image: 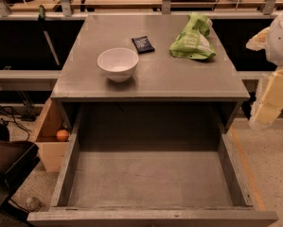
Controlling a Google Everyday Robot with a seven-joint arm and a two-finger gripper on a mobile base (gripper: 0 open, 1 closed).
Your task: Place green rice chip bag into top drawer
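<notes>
Grey cabinet (179, 79) with its top drawer (150, 178) open and bare at the front. The gripper (271, 96) hovers off the cabinet's right side; I cannot tell its grip. The green rice chip bag (192, 39) lies untouched at the cabinet's back right, so the next move is likely reaching over to grasp it.

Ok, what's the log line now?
lime-green glossy chip bag: on grey cabinet top | wide grey wooden drawer: open | pincer: right edge, beside cabinet
</notes>
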